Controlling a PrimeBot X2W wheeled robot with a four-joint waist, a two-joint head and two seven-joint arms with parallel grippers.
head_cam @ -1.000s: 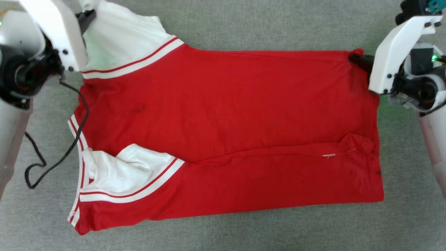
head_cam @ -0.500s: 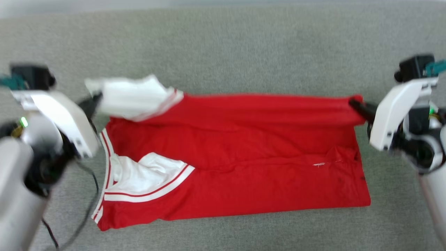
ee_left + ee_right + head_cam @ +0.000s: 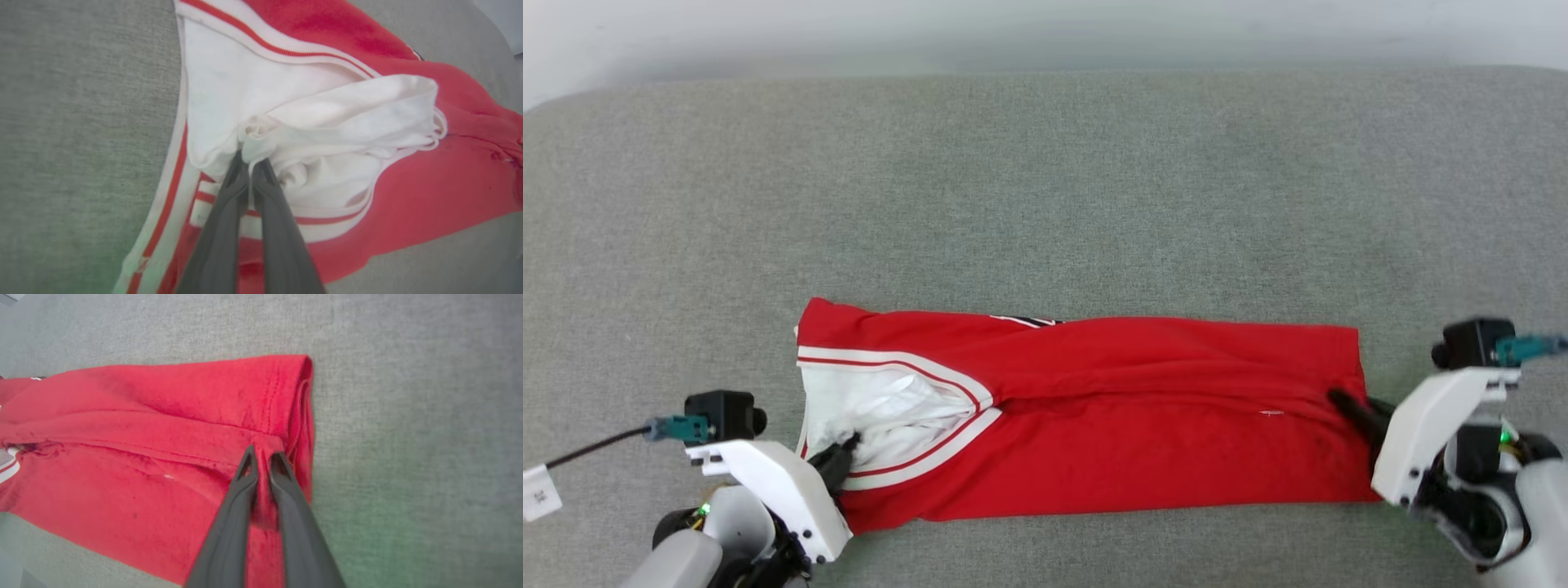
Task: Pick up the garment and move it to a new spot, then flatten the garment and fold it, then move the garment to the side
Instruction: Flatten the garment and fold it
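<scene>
Head view: garment (image 3: 1111, 425) lies flat between left claw (image 3: 851, 442) and right claw (image 3: 1334, 397).

On the bench (image 3: 1045, 204), in its near half, midway between left and right edges: garment (image 3: 1135, 425), laid as a long band running left to right, parallel to the near edge. Sleeve (image 3: 882, 404) end toward the left edge, hem end toward the right edge. Far part doubled forward over the near part, its edge running lengthwise along the middle of the band. Left pincer (image 3: 848, 447) at the near left corner of the garment, tips on the sleeve, nipped onto a bunch of its cloth. Right pincer (image 3: 1339, 400) at the right end, midway across the band, nipped onto the doubled edge just beside the hem.
</scene>
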